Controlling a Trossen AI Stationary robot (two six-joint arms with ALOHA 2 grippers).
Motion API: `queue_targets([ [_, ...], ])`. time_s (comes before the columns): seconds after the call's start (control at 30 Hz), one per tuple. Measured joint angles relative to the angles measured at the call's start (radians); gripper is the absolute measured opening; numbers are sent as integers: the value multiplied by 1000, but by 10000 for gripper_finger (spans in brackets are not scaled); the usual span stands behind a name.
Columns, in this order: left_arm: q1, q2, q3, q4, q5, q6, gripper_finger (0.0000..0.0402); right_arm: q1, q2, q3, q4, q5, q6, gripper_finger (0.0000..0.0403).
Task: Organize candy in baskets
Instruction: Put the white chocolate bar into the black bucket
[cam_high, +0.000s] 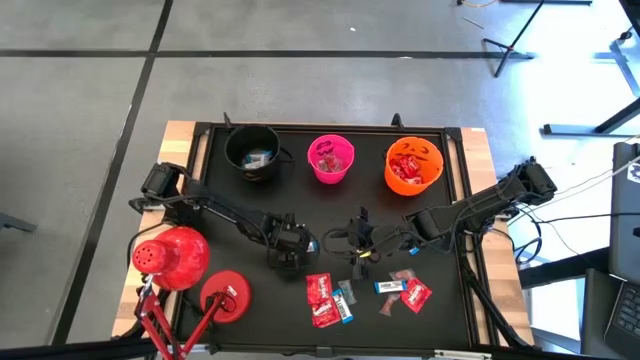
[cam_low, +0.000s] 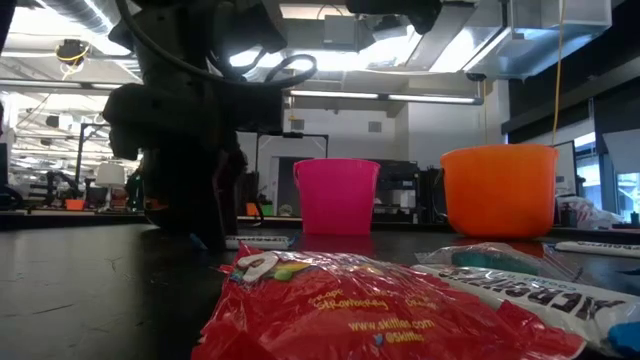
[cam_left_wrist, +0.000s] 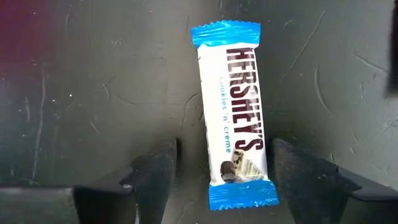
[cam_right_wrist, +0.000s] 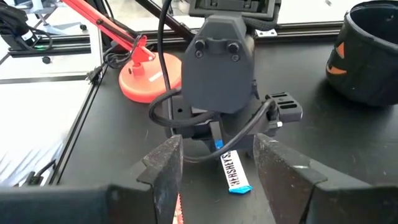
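Left jaws spread astride blue-and-white Hershey's bar, flat on mat

Three buckets stand in a row at the far side of the dark surface: a black cauldron, a pink bucket and an orange bucket, each upright with wrapped sweets inside. Near the front edge, red packs lie flat among blue-and-white bars. Apart from that cluster, one blue-and-white bar, printed "Hershey's cookies 'n' creme", lies flat on the surface between the spread fingers of the left pincer, untouched by either.
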Motion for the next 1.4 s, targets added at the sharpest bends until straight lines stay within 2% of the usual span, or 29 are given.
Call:
queue_targets([
  [0.17,0,1,0,-5,42,0,224,0,0,0,0,0,0,193],
  [0.5,-1,0,-1,-19,64,-14,102,0,0,0,0,0,0,193],
  [0.63,-1,0,-1,-17,64,-18,65,0,0,0,0,0,0,193],
  [0.9,-1,-11,-3,-19,63,-18,48,0,0,0,0,0,0,193],
  [1.03,-2,-57,-10,-54,60,-17,46,0,-1,0,0,0,0,193],
  [1.4,-1,-320,-7,-215,-129,-57,14,0,-2,0,0,1,0,193],
])
